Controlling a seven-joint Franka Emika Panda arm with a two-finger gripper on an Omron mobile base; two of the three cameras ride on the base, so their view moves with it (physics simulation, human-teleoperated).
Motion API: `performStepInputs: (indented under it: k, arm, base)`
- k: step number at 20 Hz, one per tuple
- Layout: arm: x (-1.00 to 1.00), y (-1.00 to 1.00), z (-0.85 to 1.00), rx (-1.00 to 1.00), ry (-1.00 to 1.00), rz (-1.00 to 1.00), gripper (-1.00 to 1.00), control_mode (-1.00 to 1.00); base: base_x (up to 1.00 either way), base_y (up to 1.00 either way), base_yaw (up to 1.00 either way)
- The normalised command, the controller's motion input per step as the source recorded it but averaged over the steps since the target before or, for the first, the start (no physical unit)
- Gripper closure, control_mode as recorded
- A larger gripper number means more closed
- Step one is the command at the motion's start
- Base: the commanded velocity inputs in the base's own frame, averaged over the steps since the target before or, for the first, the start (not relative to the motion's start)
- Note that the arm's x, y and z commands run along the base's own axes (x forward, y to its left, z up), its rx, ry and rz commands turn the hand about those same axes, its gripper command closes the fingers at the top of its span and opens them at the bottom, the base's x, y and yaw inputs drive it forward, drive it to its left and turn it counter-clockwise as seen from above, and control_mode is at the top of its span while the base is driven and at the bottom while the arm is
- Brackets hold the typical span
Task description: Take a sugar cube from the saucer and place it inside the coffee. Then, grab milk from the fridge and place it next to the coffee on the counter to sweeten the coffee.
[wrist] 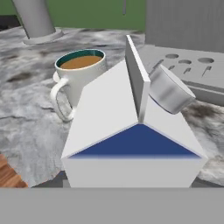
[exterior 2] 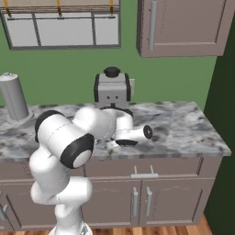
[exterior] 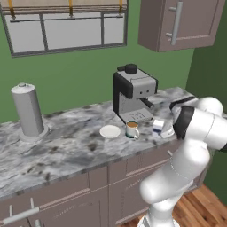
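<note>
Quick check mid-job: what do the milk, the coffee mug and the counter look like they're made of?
The milk looks like a matte white paperboard carton: folded gable top with flat creased panels and a blue panel.
The coffee mug looks like glazed white ceramic, with smooth thick walls, a dark teal rim and a looped handle.
The counter looks like polished stone, probably marble, going by its grey-and-white veining; being rendered, that stays a guess.

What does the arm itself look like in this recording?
A single arm of smooth, glossy white rounded segments, bulbous at the joints, with dark black bands and end caps where the segments meet. No cables, sleeves or lettering show. The claw end is dark, largely hidden behind the arm's own forearm.
</note>
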Motion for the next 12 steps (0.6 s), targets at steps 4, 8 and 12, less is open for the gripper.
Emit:
performStepInputs:
  k: [4, 8, 12]
  arm:
    - [0.34, 0.06, -0.12, 0.0, 0.0, -0.08, 1.0, -1.0]
    - [0.34, 0.05, -0.07, 0.0, 0.0, -0.05, 1.0, -1.0]
    - [0.2, 0.14, -0.05, 0.0, 0.0, -0.01, 1.0, -1.0]
  base:
    - [0.0, 0.0, 0.0]
    - [0.0, 0.0, 0.0]
    - [0.0, 0.0, 0.0]
